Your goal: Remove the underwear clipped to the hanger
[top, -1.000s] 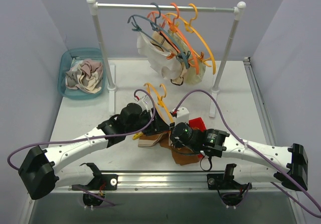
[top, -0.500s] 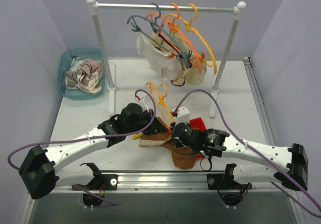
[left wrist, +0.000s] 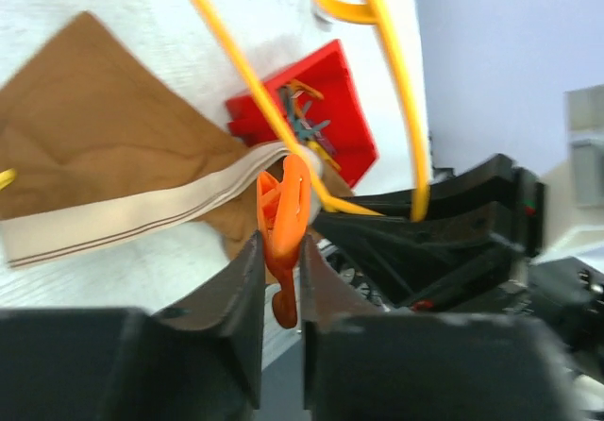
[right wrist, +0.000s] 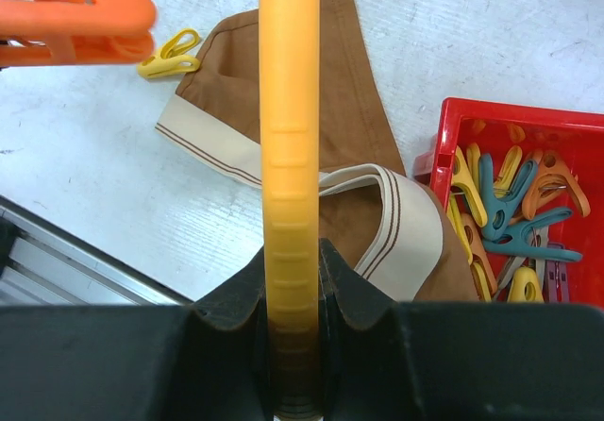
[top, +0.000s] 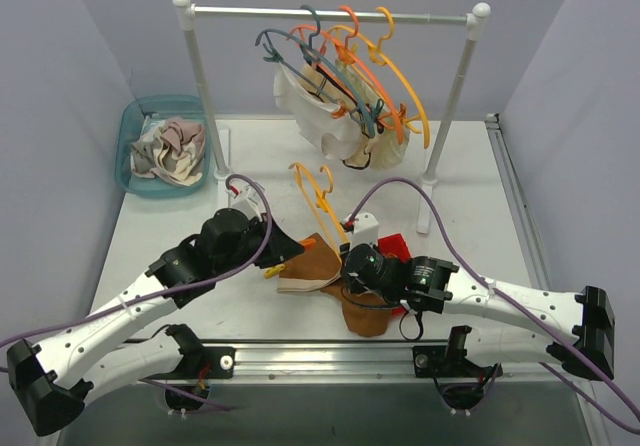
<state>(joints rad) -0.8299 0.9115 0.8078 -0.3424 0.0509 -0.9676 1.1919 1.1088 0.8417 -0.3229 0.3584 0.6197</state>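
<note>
Two tools are a little apart, low over the middle of the tabletop (top: 480, 228). The left tool (left wrist: 283, 294) is clamped on an orange pin (left wrist: 283, 218), its fingers pressed against the pin's sides. In the left wrist view the pin's tip lies in front of a cream waistband and the yellow hanger (right wrist: 289, 109), and whether it bites either one cannot be told. The right tool (right wrist: 294, 284) is closed on the yellow hanger's straight bar, which runs up between its fingers. The brown briefs (top: 318, 266), with a cream striped waistband, lie spread on the tabletop under and between both tools, and part of the waistband loops up beside the bar. A yellow pin (right wrist: 170, 55) lies on the tabletop at the brown briefs' edge. A red box (right wrist: 528, 204) of mixed pins sits just beside them, on the right arm's side. Farther back, pale underwear (top: 310, 106) hangs from a bunch of other hangers (top: 405, 81), orange and grey, on a white rail (top: 240, 11). A teal basket (top: 165, 100) at the back left holds a crumpled heap (top: 165, 151) of more underwear.
</note>
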